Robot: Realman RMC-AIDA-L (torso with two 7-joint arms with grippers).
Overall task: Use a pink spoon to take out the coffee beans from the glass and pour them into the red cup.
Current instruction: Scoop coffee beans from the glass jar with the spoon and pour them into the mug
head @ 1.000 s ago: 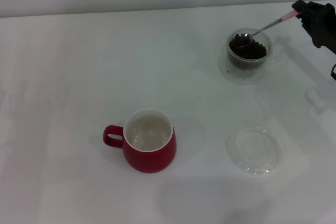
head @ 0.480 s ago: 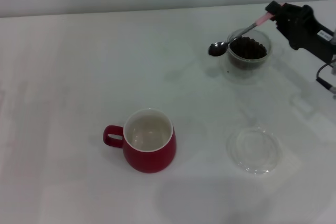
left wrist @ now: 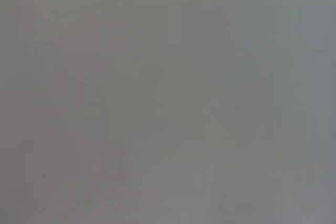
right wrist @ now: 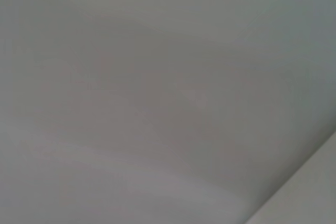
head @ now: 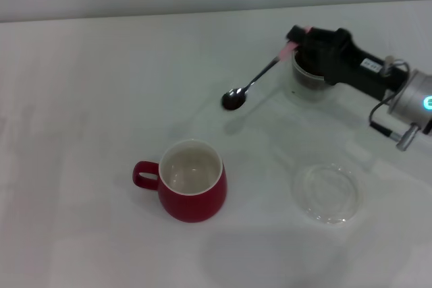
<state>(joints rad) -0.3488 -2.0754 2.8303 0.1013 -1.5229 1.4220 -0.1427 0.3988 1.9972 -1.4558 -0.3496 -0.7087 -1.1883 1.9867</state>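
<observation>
In the head view my right gripper [head: 297, 42] is shut on the pale pink handle of the pink spoon [head: 253, 83]. The spoon slants down toward the left, and its metal bowl [head: 233, 99], dark with coffee beans, hangs above the table between the glass and the red cup. The red cup [head: 192, 189] stands at the front centre, its white inside bare and its handle pointing left. Behind my right gripper stands the glass [head: 303, 82], mostly hidden by it. The left arm is out of view. Both wrist views show only plain grey.
A flat clear glass dish [head: 328, 193] lies on the white table [head: 88, 99] to the right of the red cup, below my right arm.
My right gripper has moved left, to above the glass, carrying the spoon. The spoon bowl left the glass and now hangs closer to the red cup.
</observation>
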